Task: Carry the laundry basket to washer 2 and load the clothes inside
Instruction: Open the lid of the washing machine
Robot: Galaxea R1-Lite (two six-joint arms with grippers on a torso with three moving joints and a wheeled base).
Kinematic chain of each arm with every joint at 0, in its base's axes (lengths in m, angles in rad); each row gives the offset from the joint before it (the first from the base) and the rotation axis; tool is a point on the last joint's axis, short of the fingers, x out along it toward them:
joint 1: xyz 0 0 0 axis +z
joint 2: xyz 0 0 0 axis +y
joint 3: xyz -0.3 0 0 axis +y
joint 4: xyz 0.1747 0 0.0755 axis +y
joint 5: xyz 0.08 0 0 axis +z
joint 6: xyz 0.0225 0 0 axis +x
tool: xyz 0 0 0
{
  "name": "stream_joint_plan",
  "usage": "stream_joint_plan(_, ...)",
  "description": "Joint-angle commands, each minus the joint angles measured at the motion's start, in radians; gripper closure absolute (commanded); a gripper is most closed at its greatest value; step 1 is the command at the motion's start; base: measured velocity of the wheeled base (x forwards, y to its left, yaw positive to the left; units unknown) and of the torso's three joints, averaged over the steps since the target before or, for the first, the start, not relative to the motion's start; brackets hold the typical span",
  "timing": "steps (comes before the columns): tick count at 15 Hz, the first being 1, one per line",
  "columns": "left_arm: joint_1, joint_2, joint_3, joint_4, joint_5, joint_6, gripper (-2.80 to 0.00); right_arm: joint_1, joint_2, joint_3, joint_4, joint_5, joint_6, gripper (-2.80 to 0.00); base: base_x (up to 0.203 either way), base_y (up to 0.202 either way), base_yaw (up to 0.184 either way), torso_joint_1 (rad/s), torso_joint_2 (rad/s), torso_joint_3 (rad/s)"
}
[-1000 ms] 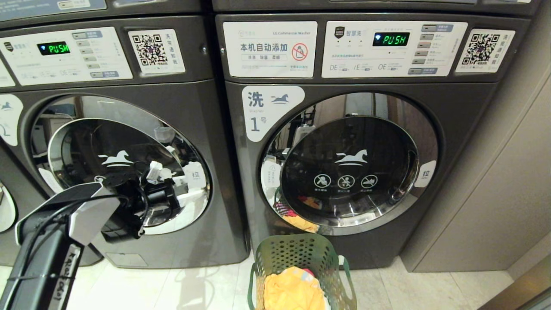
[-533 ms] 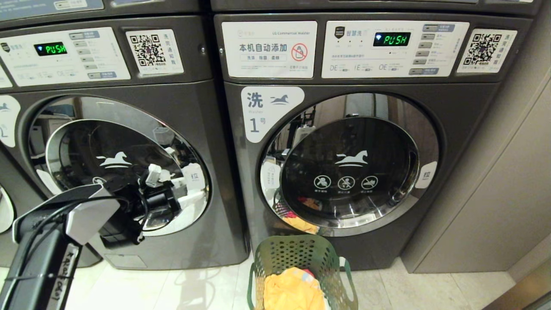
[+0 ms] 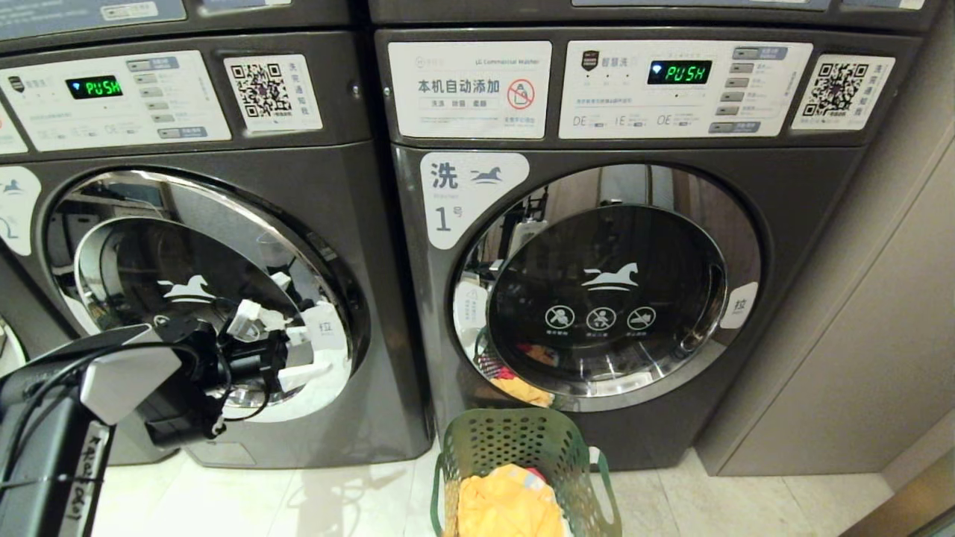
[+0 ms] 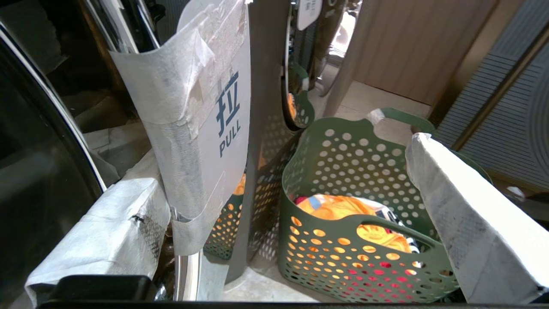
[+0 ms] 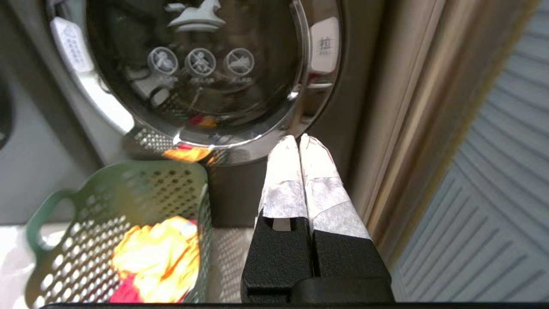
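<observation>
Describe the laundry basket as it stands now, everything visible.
The laundry basket is dark green plastic, pierced all over with round holes, with a flared rim and cut-out side handles, one wrapped in white. It stands upright on the pale tiled floor, close in front of the washer labelled 1, below its door. The clothes lie inside: a big yellow-orange piece, some red-pink, a bit of white. Neither tool touches it.

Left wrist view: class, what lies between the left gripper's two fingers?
The white PULL tab on washer 2's door stands inside the open left gripper, beside one finger; farther off sits the laundry basket. The left wrist view shows this.
</observation>
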Motion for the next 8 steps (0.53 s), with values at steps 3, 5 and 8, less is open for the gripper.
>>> stream_joint_plan(3, 0.006, -0.042, 0.057, -0.002, 0.01, -0.018, -2.8, 0.0, 0.001, 0.034, -0.003, 0.0, 0.0, 0.0, 0.0, 0.0, 0.0, 0.0, 0.0, 0.0)
stream_joint_plan(5, 0.042, -0.068, 0.084, -0.002, 0.102, -0.025, -2.8, 0.0, 0.001, 0.034, -0.003, -0.002, 0.0, 0.0, 0.0, 0.0, 0.0, 0.0, 0.0, 0.0)
stream_joint_plan(8, 0.111, -0.077, 0.073, -0.002, 0.154, -0.038, -2.8, 0.0, 0.001, 0.034, -0.003, -0.002, 0.0, 0.0, 0.0, 0.0, 0.0, 0.0, 0.0, 0.0)
